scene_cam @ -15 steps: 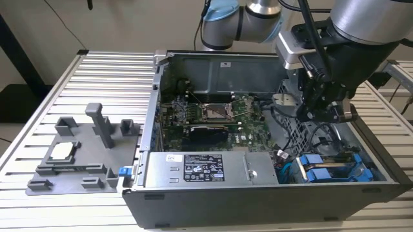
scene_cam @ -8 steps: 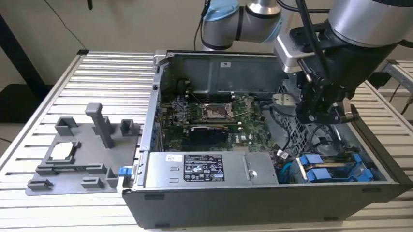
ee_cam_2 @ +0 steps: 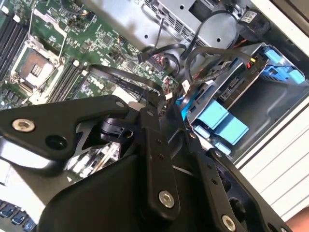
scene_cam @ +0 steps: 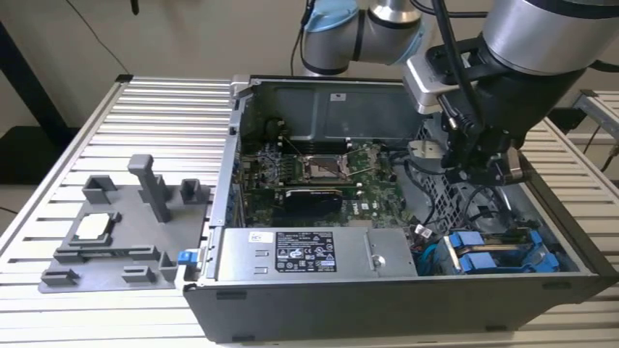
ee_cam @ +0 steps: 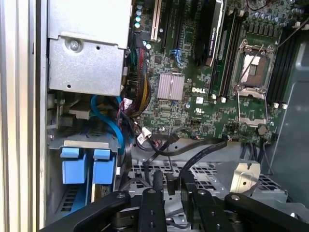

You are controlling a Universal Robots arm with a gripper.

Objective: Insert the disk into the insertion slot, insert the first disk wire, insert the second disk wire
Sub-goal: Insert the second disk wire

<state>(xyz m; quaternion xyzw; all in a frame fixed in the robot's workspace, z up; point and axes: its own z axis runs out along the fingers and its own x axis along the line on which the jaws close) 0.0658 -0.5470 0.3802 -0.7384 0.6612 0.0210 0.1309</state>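
The disk's bright blue carrier [scene_cam: 488, 254] sits inside the insertion slot [scene_cam: 546, 254], the grey cage in the case corner at the exterior view's right; the drive body is mostly hidden. In both wrist views the blue tabs [ee_cam: 75, 166] [ee_cam_2: 227, 128] show beside the cage wall [ee_cam_2: 270, 92]. My gripper [scene_cam: 469, 172] hangs inside the case over a perforated metal panel, short of the cage. Its black fingers [ee_cam: 149, 212] stand close together, part open around the end of a flat black disk wire [ee_cam: 203, 152] [ee_cam_2: 125, 79] that runs back toward the motherboard.
A grey power supply with a black sticker [scene_cam: 300, 254] lies beside the cage. The motherboard [scene_cam: 320, 170] fills the case floor. Loose black and blue cables [ee_cam: 108, 123] cross between them. A grey fixture [scene_cam: 116, 232] rests on the slatted table at the exterior view's left.
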